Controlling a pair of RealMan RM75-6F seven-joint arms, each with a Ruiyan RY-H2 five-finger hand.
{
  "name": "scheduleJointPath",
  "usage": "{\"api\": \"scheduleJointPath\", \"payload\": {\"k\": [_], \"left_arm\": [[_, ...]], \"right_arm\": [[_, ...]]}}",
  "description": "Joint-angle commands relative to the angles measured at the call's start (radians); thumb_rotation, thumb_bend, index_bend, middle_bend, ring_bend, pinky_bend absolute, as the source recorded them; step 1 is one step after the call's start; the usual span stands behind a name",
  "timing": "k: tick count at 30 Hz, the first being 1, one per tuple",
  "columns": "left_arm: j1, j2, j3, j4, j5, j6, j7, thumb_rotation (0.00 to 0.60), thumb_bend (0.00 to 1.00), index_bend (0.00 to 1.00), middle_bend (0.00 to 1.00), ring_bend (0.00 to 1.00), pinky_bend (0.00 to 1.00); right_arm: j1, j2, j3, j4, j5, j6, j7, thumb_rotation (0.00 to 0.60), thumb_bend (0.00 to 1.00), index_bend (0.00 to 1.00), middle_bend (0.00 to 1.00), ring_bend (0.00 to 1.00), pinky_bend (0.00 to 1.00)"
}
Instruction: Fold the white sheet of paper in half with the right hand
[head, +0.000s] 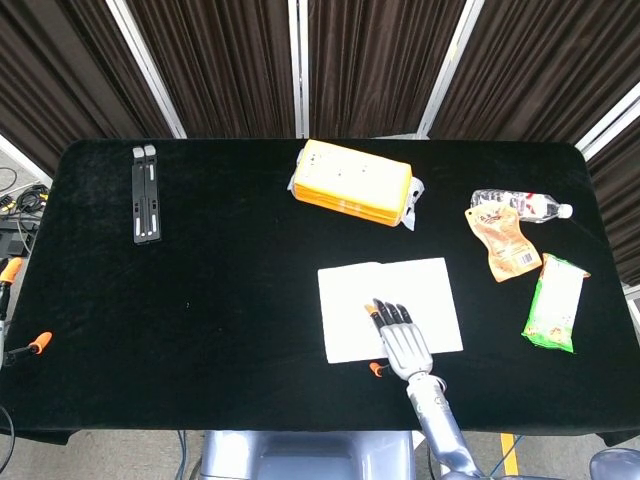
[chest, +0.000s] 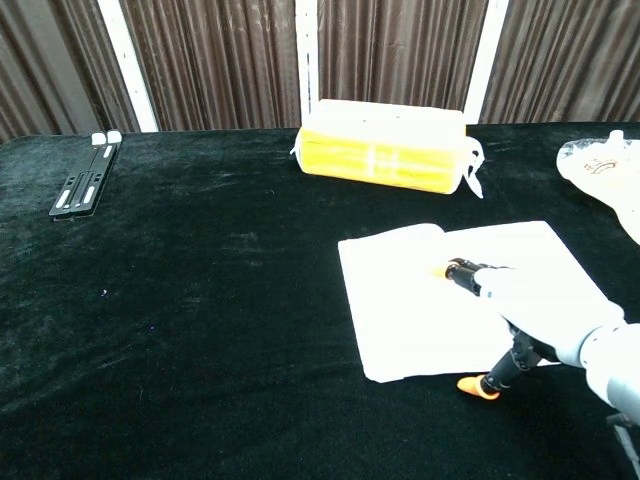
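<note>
One right robot hand (head: 399, 336), fingers spread, lies flat over white paper (head: 350, 300).

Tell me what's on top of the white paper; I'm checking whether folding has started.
The right hand lies over the paper, fingers spread. The patch beneath it is hidden. Nothing else sits there.

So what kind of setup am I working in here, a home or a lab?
It looks like a lab or data-collection booth, not a home. The table is draped in black cloth, dark curtains with white frame poles close it in, and unrelated props like a yellow package and a snack pouch are laid out.
</note>
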Motion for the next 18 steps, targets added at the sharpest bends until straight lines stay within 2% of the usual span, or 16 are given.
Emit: {"api": "scheduleJointPath", "payload": {"k": [1,6,8,13,18], "left_arm": [[0.000,-0.002,-0.003,-0.001,-0.007,0.000,0.004,0.600,0.10,0.00,0.00,0.00,0.00],[-0.002,-0.007,-0.005,0.003,-0.015,-0.005,0.009,0.600,0.10,0.00,0.00,0.00,0.00],[-0.004,-0.010,-0.006,0.004,-0.017,-0.007,0.012,0.600,0.10,0.00,0.00,0.00,0.00],[-0.007,-0.014,-0.005,0.004,-0.018,-0.010,0.018,0.600,0.10,0.00,0.00,0.00,0.00],[-0.005,-0.014,-0.004,0.000,-0.014,-0.005,0.020,0.600,0.10,0.00,0.00,0.00,0.00]], "right_arm": [[0.002,-0.019,0.000,0.033,-0.019,0.001,0.017,0.600,0.09,0.00,0.00,0.00,0.00],[-0.007,-0.061,0.000,0.119,-0.098,0.038,0.093,0.600,0.09,0.00,0.00,0.00,0.00],[-0.013,-0.077,-0.003,0.151,-0.136,0.060,0.127,0.600,0.13,0.00,0.00,0.00,0.00],[-0.028,-0.107,-0.013,0.218,-0.238,0.122,0.224,0.600,0.29,0.00,0.00,0.00,0.00],[-0.037,-0.125,0.000,0.260,-0.253,0.128,0.274,0.600,0.32,0.00,0.00,0.00,0.00]]}}
